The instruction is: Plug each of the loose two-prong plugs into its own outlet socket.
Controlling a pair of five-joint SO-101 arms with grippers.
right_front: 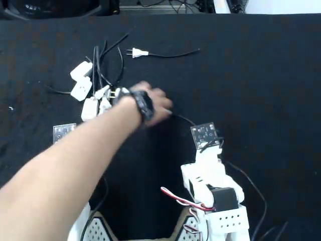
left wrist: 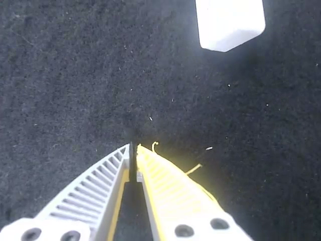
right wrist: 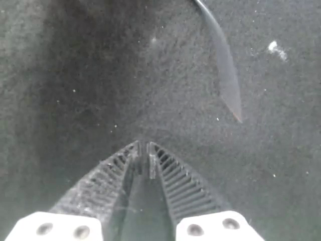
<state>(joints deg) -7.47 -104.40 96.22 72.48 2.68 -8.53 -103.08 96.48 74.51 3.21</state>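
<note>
Forearm (right_front: 65,170): a person's bare arm comes in from the near left corner and stretches diagonally across the black cloth (right_front: 261,75), a dark wristwatch (right_front: 143,104) on the wrist.
Right arm (right_front: 210,175): white, folded low at the near edge, right of the forearm.
Right gripper (right wrist: 144,149): fingers pressed together on nothing, low over the cloth; a black cable (right wrist: 223,65) lies ahead of the tips, apart from them.
Left gripper (left wrist: 133,152): one white and one yellow finger, tips meeting, empty; a white block (left wrist: 230,22) sits on the cloth ahead and off to one side.
Hand (right_front: 156,105): blurred, past the watch, near the table's middle; whether it is open or grips anything cannot be told.
White cluster (right_front: 81,90): socket and plug bodies with tangled black leads, just left of the wrist.
Loose plug (right_front: 138,52): white, two prongs pointing left, lying flat beyond the hand and apart from it, its black lead running off to the right.
</note>
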